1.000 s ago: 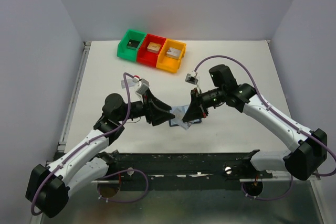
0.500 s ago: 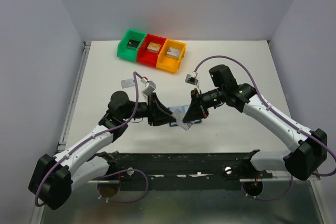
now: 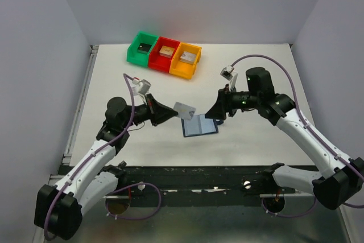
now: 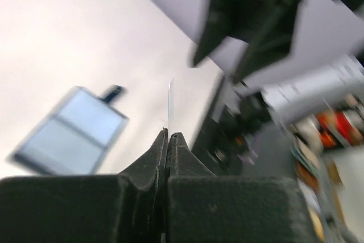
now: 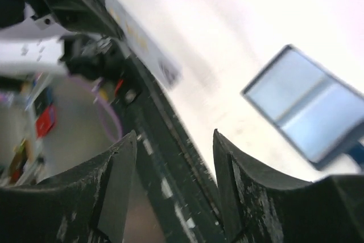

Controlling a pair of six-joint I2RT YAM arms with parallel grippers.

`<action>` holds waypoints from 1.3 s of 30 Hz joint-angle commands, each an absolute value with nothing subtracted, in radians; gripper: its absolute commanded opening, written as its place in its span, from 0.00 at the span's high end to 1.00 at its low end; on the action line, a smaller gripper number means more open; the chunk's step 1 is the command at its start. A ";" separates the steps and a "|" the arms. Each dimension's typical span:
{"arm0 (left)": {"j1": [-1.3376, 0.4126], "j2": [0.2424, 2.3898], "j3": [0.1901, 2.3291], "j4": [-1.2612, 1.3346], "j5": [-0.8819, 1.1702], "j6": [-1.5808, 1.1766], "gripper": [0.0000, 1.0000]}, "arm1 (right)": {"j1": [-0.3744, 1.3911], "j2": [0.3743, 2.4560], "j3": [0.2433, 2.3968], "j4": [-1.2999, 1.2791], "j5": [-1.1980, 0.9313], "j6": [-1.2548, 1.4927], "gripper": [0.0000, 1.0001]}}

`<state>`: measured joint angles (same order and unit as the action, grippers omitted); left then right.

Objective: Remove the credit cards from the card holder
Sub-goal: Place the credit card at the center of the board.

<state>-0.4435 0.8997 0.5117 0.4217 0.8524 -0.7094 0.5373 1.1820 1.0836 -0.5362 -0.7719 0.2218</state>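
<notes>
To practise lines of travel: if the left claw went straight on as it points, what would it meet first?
Probably the open right claw facing it, the left claw's credit card touching first; height is unclear. The card holder lies aside.

The table (image 3: 256, 66) has a plain white top. Three bare walls of pale grey-lilac close it in: the back wall (image 3: 199, 4), the left wall (image 3: 34, 72) and the right wall (image 3: 335, 44). A metal strip (image 3: 79, 106) runs along its left edge, a black rail (image 3: 193, 177) along its near edge. The light is soft and even.
</notes>
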 commanded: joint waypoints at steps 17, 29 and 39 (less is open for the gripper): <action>0.147 1.359 0.543 0.219 0.552 -0.793 1.00 | 0.494 1.137 0.799 -0.262 -0.443 0.428 0.40; 0.189 1.563 0.658 0.262 0.589 -0.793 1.00 | 0.494 1.192 0.785 -0.222 -0.491 0.436 0.40; 0.206 1.687 0.715 0.275 0.634 -0.793 0.96 | 0.494 1.221 0.796 -0.235 -0.494 0.425 0.41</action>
